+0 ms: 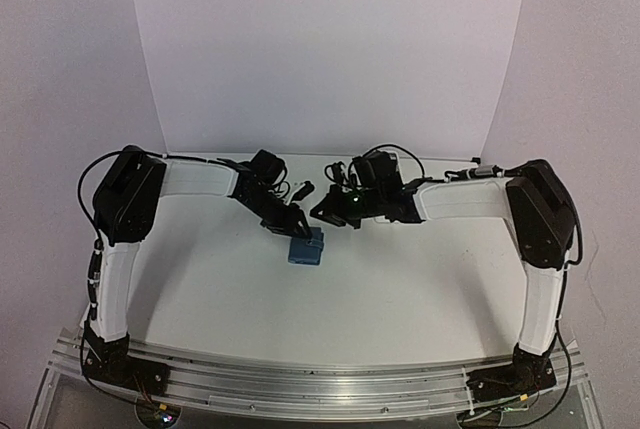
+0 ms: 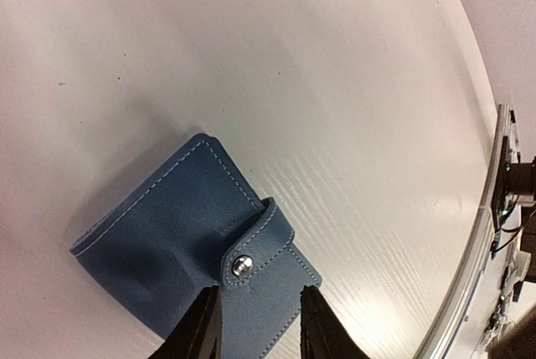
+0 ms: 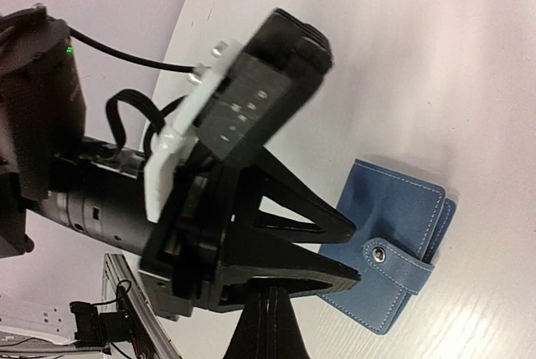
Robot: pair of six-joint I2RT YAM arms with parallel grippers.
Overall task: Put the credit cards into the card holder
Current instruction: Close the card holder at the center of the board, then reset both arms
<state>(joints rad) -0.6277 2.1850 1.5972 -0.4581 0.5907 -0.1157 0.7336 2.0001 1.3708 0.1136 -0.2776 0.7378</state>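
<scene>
The card holder [image 1: 307, 247] is a blue wallet lying folded shut on the white table, its strap snapped over the front. From the left wrist, the card holder [image 2: 167, 225] fills the lower left, the metal snap [image 2: 242, 265] just ahead of the fingertips. My left gripper [image 2: 258, 294] hovers over the strap end, open, with nothing between its fingers. My left gripper [image 1: 297, 226] sits at the wallet's far-left corner. My right gripper [image 3: 268, 313] is shut and empty, close behind the left one [image 3: 356, 252], with the card holder [image 3: 402, 208] beyond. No credit cards are in view.
An aluminium rail [image 1: 320, 379] runs along the table's near edge, also seen from the left wrist as the rail [image 2: 481, 250]. A white backdrop [image 1: 330, 49] closes the far side. Both arms meet over the table's middle, cables hanging near the wrists.
</scene>
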